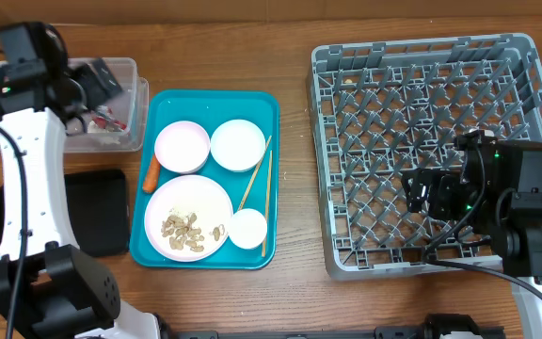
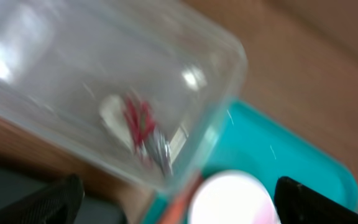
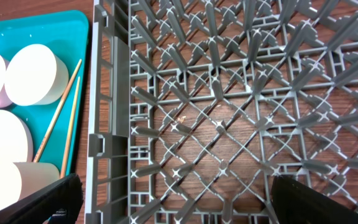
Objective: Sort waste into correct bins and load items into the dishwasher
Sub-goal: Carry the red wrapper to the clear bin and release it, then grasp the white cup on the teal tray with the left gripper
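Left gripper (image 2: 179, 190) hangs over the clear tub (image 1: 137, 89) at the far left, jaws spread wide with nothing between them. Right gripper (image 3: 173, 193) is the same story: spread and empty, above roughly the middle of the grey dish rack (image 1: 422, 47). I can't see any dishes in the rack.

The red wrapper (image 2: 138, 118) and white scrap (image 2: 112, 111) lie in the tub. The rest is on the teal tray (image 1: 263, 105):
- **Far side:** two white bowls (image 1: 182, 147).
- **Left edge:** the carrot (image 1: 150, 176).
- **Near side:** the plate (image 1: 196, 193) with rice and nut pieces (image 1: 191, 231), and the small cup (image 1: 248, 229) just right of it.
- **Right side:** the chopsticks (image 3: 58, 112).

The black tray (image 1: 97, 212) sits left of the teal one.

Handling guesses:
- **Bowls, plate and cup:** they look hard, slick and breakable, so I'd pinch a rim rather than try the body.
- **Chopsticks:** thin, stiff and light, lying flat, and probably keen to roll. I'd pinch across them near the middle.
- **Carrot:** small and firm, so grab across its waist.
- **Rice:** loose, so no pinching it. Tipping the plate seems the only way.

Hard to make out: the left wrist view is badly smeared. There's a shiny bit beside the wrapper that I can't identify. From overhead the left arm covers part of the tub, and the right arm hides the rack's near right corner. The right wrist view cuts off the plate and cup at its left border.
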Controlling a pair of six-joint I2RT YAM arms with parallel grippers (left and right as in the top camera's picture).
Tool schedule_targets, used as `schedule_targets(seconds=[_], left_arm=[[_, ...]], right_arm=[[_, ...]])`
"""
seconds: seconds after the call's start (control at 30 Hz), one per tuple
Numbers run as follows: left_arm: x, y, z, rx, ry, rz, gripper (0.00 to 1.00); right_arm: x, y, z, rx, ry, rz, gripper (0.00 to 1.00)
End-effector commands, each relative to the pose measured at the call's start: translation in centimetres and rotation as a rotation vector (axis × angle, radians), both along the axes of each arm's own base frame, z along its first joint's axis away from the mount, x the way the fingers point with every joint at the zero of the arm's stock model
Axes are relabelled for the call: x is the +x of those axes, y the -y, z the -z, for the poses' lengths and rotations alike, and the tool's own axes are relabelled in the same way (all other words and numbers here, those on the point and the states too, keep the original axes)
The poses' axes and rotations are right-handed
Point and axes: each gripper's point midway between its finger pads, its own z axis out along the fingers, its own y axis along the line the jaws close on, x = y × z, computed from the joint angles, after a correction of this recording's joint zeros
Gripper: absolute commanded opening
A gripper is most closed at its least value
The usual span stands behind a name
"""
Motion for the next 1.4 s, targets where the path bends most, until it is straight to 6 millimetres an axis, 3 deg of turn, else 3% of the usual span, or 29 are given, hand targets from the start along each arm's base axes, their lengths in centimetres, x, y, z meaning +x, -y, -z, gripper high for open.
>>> schedule_targets(seconds=[0.0,0.2,0.27,0.43,0.57,0.67,0.8,0.9,1.07,1.23,1.37], left_arm=[[-3.0,9.1,1.1,-0.223,-0.136,0.215,1.0],[-10.9,18.1,4.0,-0.244,-0.483,0.426,1.0],[-12.9,20.2,5.0,-0.22,-0.554,0.507,0.97],[-17.1,22.2,8.3,-0.18,-0.708,0.578,0.73],[-20.0,22.8,10.4,-0.162,-0.807,0.613,0.73],[-20.7,23.0,11.8,-0.156,-0.823,0.624,0.66],[-20.8,23.1,13.3,-0.163,-0.816,0.604,0.42],[-20.9,23.1,14.2,-0.163,-0.807,0.605,0.31],[-20.4,23.3,14.5,-0.168,-0.783,0.61,0.04],[-18.7,23.2,13.7,-0.17,-0.724,0.619,0.04],[-15.0,21.7,9.5,-0.231,-0.618,0.574,0.04]], right_arm=[[0.3,0.2,-1.2,-0.004,0.036,0.009,1.0],[0.3,0.2,-1.2,-0.004,0.036,0.009,1.0],[0.3,0.2,-1.2,-0.004,0.036,0.009,1.0],[0.3,0.2,-1.2,-0.004,0.033,0.009,1.0],[0.3,0.2,-1.2,-0.004,0.032,0.009,1.0],[0.2,0.2,-1.1,-0.004,0.028,0.009,1.0],[0.1,0.2,-1.0,-0.004,0.023,0.009,1.0],[0.0,0.2,-1.0,-0.004,0.017,0.009,1.0],[0.0,0.2,-0.9,-0.004,0.017,0.009,1.0],[0.0,0.2,-0.9,-0.004,0.017,0.009,1.0],[0.7,0.2,-1.5,-0.005,0.052,0.009,1.0]])
